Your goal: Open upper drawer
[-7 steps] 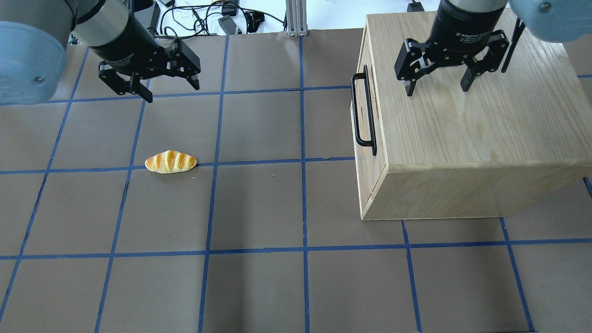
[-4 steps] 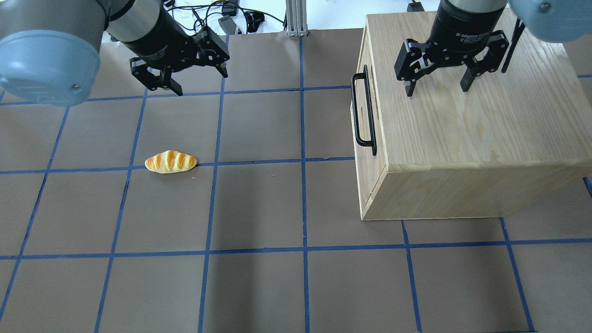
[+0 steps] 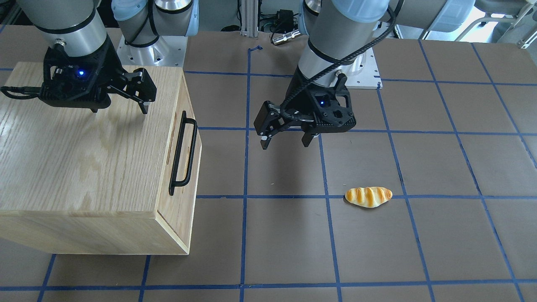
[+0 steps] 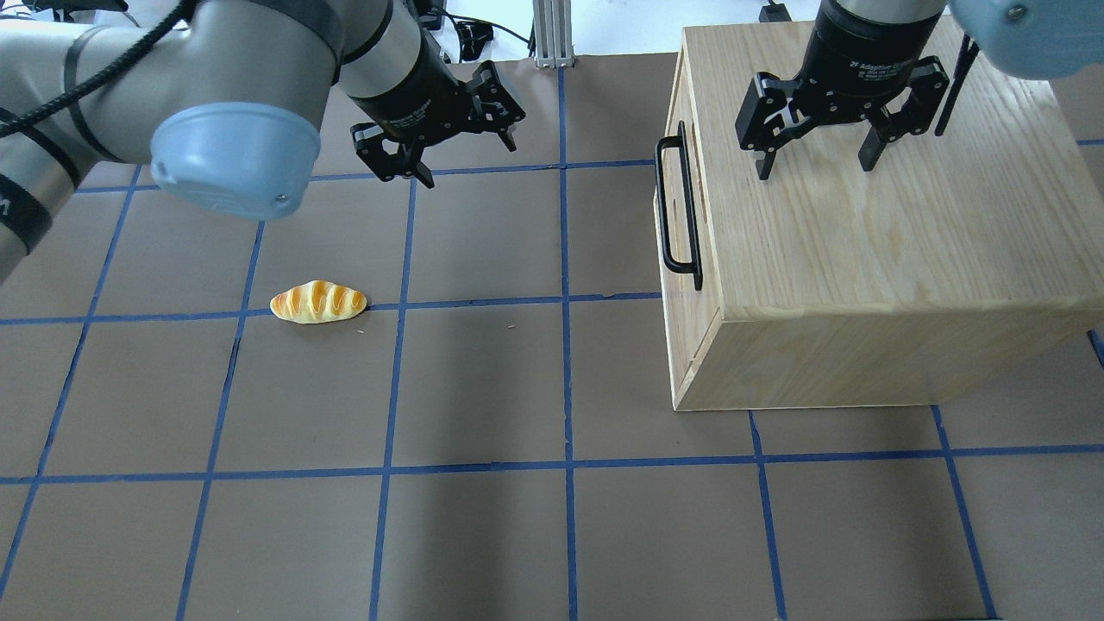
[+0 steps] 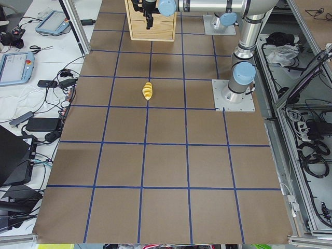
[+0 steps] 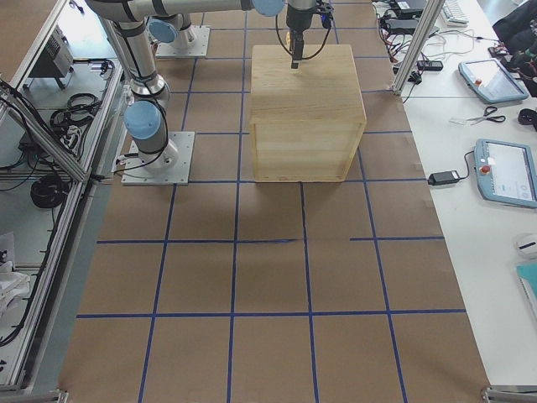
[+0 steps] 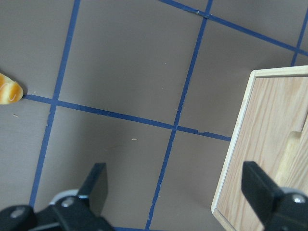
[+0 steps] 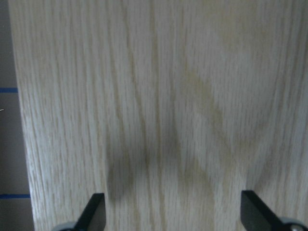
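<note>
Left gripper point(image 4: 471, 166), jaws spread wide and empty, is hovering over the brown paper table point(image 4: 483, 388) taped in a blue grid, well apart from the cabinet point(image 4: 862, 241); right gripper point(image 4: 815, 170), also wide and empty, is hanging just above the cabinet's top. The upper drawer point(image 3: 182, 100) is sitting shut in the cabinet face toward the left gripper, black handle point(image 4: 680, 207) untouched, box and rails hidden inside. White print on the right gripper's body is showing "Adaptive", the rest unreadable; a bread roll point(image 4: 318, 303) is lying by a tape line, cables point(image 4: 388, 26) trailing past the far edge.
</note>
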Robot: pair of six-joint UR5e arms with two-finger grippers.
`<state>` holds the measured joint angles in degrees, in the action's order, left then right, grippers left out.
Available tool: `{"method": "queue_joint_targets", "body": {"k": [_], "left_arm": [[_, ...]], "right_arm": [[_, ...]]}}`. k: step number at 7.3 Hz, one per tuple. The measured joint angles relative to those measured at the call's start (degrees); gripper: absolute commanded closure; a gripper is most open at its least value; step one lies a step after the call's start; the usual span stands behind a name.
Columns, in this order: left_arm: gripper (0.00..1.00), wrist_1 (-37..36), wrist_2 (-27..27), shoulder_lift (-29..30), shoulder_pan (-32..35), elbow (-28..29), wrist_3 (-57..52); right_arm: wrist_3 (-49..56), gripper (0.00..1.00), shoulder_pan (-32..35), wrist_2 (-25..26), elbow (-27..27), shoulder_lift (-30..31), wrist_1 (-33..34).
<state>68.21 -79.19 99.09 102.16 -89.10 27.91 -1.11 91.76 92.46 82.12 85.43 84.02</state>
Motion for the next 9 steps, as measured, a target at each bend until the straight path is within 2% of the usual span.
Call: {"method": "queue_joint_targets", "body": {"k": [5, 7, 9], "left_arm": [[0.00, -6.96, 4.88, 5.03, 6.80, 0.06, 0.42], [0.00, -10.85, 6.82, 7.38, 8.03, 0.01, -1.64], [0.00, -11.74, 7.16, 8.68, 8.56, -0.02, -2.81]], "right_arm": [[-0.04, 0.00, 0.00, 0.00, 0.02, 0.00, 0.00], [0.00, 0.00, 0.00, 0.00, 0.01, 0.00, 0.00], [0.03, 0.00, 0.00, 0.00, -0.02, 0.00, 0.00]]}}
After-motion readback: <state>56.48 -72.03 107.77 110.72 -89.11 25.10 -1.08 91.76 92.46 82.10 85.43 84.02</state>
